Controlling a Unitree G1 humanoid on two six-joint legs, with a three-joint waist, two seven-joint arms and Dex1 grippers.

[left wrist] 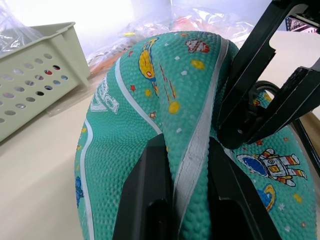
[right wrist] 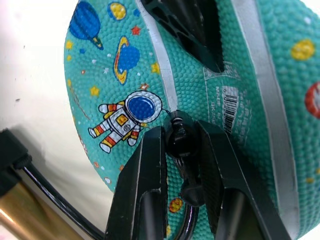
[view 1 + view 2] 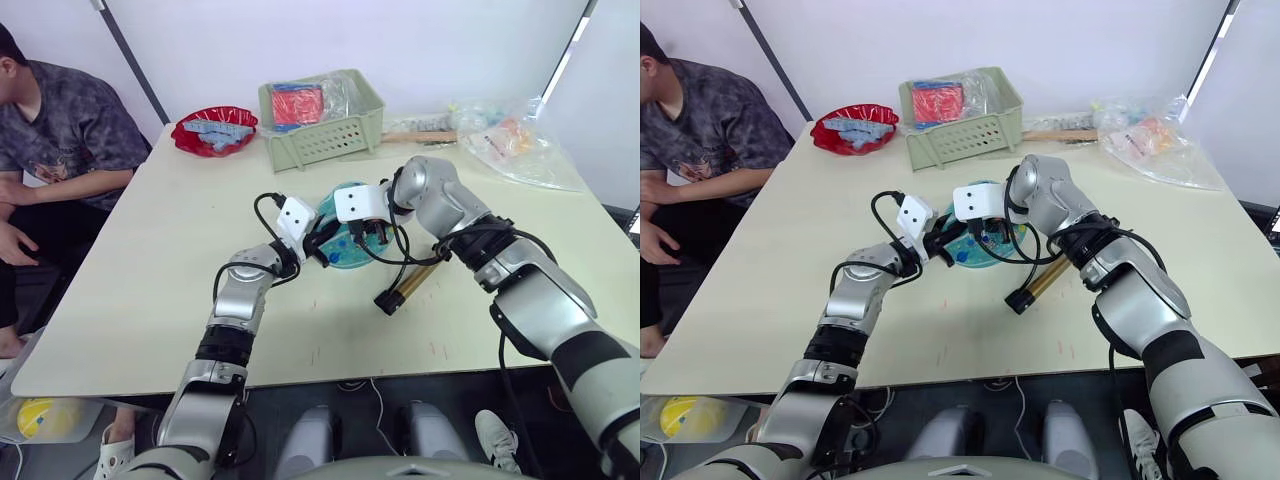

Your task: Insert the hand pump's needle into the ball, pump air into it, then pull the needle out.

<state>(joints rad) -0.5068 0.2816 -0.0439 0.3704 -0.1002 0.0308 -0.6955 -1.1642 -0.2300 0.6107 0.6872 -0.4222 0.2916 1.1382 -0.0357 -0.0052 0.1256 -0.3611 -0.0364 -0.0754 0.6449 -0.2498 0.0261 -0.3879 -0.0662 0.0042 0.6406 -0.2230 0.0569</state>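
On the pale table (image 3: 150,270) the teal ball (image 1: 150,115), limp and folded rather than round, sits between the two grippers near the middle. The left gripper (image 1: 186,200) has its two black fingers (image 1: 150,200) closed on a raised fold of the ball's skin, a white seam line running up between them, so the ball's edge is pinched right inside the jaws. The right gripper (image 2: 180,145) comes in from the other side and presses its tips against the ball's printed face, just beside the little astronaut picture and the barcode label. Its jaws are nearly closed around the black fitting at the end of the hose (image 3: 395,262); the needle itself is too small and covered for me to make out, so I cannot tell how deep it sits. The hose loops from the fitting back to the hand pump (image 3: 408,285), which lies flat on the table just to the right of the ball, apart from both grippers. Behind stand a green basket (image 3: 330,140) and a red bowl (image 3: 215,130), and a person (image 3: 60,140) sits at the table's left end.
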